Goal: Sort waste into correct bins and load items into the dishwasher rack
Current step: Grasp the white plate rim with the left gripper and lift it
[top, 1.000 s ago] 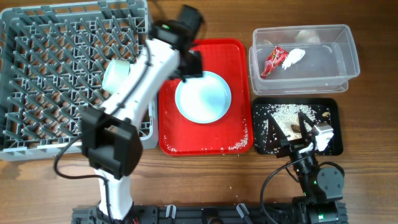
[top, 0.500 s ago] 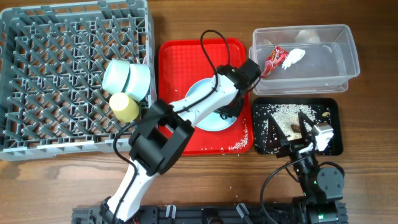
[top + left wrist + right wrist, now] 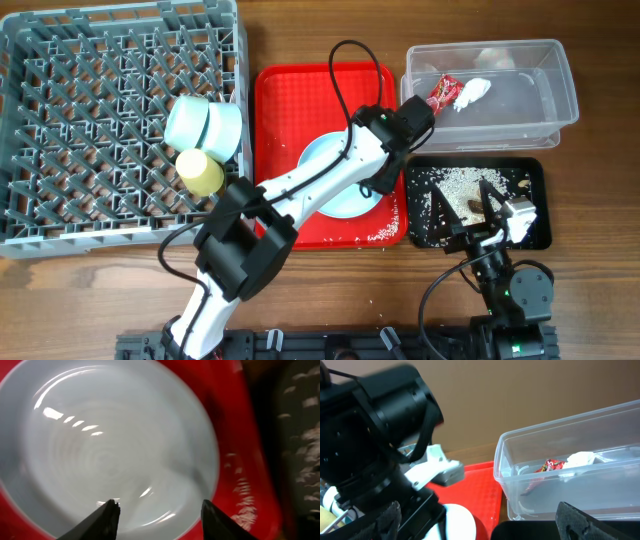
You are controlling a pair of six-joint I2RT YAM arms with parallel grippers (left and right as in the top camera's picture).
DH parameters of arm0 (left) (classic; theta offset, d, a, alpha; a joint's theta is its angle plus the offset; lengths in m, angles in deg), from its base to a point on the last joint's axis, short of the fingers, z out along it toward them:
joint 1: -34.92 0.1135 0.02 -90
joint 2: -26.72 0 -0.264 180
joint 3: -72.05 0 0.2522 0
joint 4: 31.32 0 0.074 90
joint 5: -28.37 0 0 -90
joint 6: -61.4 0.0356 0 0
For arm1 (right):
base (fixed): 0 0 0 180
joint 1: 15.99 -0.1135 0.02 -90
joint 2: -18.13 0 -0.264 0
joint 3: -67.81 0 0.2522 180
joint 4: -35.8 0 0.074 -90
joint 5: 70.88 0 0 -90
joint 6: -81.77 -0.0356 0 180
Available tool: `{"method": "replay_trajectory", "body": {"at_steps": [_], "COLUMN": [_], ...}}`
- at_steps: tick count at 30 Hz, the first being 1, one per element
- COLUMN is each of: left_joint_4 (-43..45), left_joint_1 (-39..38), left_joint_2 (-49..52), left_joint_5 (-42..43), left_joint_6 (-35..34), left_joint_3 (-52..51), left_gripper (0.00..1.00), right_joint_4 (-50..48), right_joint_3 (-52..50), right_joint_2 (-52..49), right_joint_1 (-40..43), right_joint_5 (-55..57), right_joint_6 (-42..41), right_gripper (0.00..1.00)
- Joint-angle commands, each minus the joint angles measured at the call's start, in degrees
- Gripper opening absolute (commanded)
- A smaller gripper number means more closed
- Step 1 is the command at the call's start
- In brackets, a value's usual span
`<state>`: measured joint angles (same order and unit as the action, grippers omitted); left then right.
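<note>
The dishwasher rack, well apart from the left gripper, already holds the two bowls and the yellow cup. The red tray lies under that gripper. The clear tub just beside it has the wrapper and napkin. The black tray, under the right gripper, has the rice. Still to load, I judge: the plate, directly beneath the left gripper's half-open, empty jaws. The right gripper gapes, holding nothing. Fork and spoon are not in sight.
</note>
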<state>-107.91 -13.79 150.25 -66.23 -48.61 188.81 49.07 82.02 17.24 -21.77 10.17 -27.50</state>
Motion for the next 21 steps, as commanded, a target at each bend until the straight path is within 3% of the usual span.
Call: {"method": "replay_trajectory", "body": {"at_steps": [1,5,7,12,13,16,18,21], "left_joint_4": [4.9,9.1,11.3,6.4,6.3,8.2,9.9,10.3], "left_joint_1": [-0.4,-0.6,-1.0,-0.4,0.1,1.5,1.6,1.6], "left_joint_2": [-0.7,-0.7,-0.6,-0.6,-0.6,-0.5,-0.4,-0.4], "left_joint_5": [11.3,14.6,10.7,-20.4,-23.0,-18.7,-13.7,-13.5], "left_joint_6": [0.3,0.3,0.3,-2.6,-2.7,-0.7,0.3,0.3], "left_joint_3": [-4.6,-9.8,-12.5,-12.8,-12.8,-12.8,-12.8,-12.8], "left_gripper": [0.53,0.49,0.42,0.35,0.34,0.24,0.07,0.04], "right_joint_4": [-0.3,-0.3,-0.3,-0.3,-0.3,-0.3,-0.3,-0.3], "right_joint_3": [-0.2,-0.2,-0.2,-0.2,-0.2,-0.2,-0.2,-0.2], "right_joint_2": [0.6,0.6,0.6,0.6,0.6,0.6,0.6,0.6], "right_joint_1": [0.3,0.3,0.3,0.3,0.3,0.3,0.3,0.3], "right_joint_5": [0.1,0.1,0.1,0.1,0.1,0.1,0.1,0.1], "right_joint_6": [-0.4,-0.4,-0.4,-0.4,-0.4,-0.3,-0.4,-0.4], "right_gripper": [1.00,1.00,1.00,1.00,1.00,1.00,1.00,1.00]}}
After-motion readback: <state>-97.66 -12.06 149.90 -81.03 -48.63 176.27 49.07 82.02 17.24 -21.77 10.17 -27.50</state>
